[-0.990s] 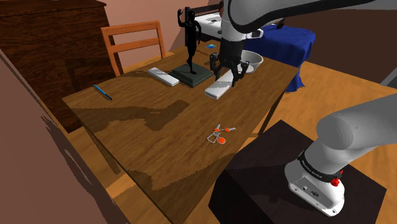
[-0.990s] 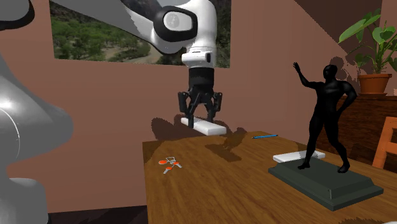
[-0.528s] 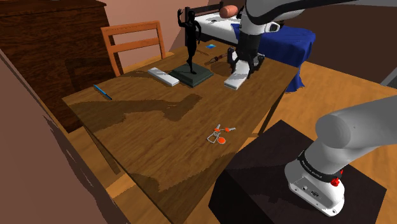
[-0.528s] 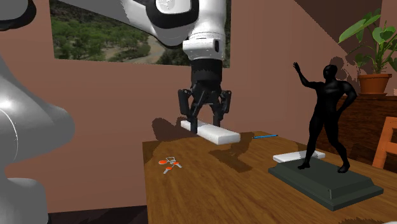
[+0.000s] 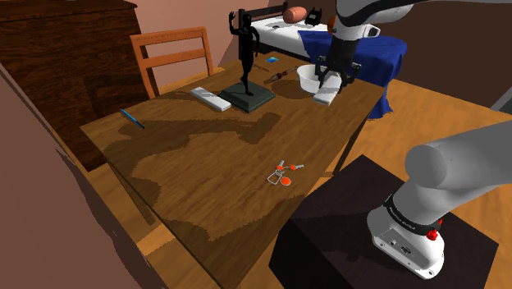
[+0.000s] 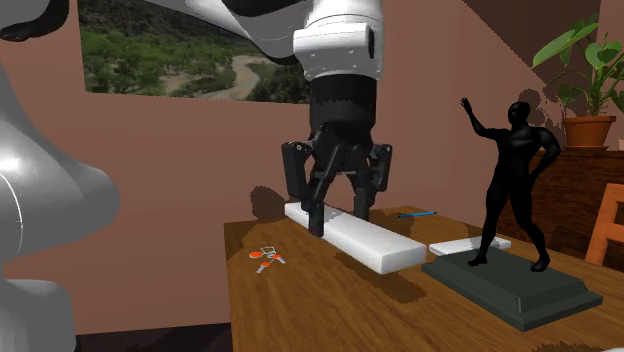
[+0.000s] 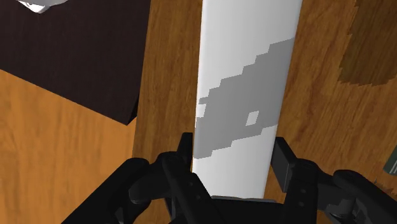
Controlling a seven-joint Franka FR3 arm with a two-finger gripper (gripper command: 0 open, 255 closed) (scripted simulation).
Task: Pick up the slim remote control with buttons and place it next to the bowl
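— Placing, was it?
— Yes. The hand (image 5: 332, 80) was clamped on the white remote (image 5: 325, 97), at the bowl's (image 5: 308, 78) four o'clock in the shoulder view. It needed lowering to the worktop (image 5: 205, 160), then release.

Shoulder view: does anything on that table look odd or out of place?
Nothing spilled or broken. The one oddity: the remote hangs above the table, clamped in the gripper beside the bowl.
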